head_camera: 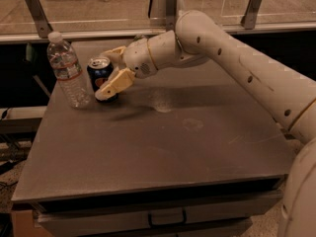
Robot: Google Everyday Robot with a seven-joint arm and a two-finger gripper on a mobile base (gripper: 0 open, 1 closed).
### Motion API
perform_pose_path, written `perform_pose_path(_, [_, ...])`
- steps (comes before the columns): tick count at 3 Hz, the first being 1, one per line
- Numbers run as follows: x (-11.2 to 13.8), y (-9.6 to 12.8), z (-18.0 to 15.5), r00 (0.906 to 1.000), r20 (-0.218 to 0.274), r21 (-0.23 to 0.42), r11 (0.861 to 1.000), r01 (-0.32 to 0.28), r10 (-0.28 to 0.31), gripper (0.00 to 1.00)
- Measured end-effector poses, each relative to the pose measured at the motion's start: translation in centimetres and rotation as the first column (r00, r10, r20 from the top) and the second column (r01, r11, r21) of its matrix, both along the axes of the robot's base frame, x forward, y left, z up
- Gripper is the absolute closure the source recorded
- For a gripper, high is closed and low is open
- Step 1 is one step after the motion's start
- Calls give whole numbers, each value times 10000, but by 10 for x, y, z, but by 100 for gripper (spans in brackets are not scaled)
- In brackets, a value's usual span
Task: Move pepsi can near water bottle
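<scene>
One pepsi can stands on the bench, and it is the only can there. One water bottle stands just beside it on the left, with one white cap and one label band. That makes two things on the one bench. One arm reaches in from the right and carries one hand, which sits at the can near the bench's back left corner. The hand has two fingers, one in front of the can and one behind it, open around it. Three slanted metal posts stand along the back, and one drawer handle shows below the bench's front edge
</scene>
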State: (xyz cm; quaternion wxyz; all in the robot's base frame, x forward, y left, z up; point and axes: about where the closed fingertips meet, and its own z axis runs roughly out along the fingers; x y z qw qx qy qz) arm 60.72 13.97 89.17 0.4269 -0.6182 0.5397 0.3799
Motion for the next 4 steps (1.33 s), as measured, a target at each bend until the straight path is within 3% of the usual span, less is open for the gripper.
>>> perform_pose_path(1, [4, -9, 10, 9995, 229, 85, 9997, 228, -230, 0])
perform_pose_path(2, [6, -61, 36, 9910, 844, -63, 9944, 1051, -1042, 0])
perform_pose_path(3, [2, -138, 80, 9587, 1796, -323, 9727, 2299, -2206, 0])
perform_pose_path(4, [1, -148, 85, 9529, 1892, -329, 9684, 2473, -2369, 0])
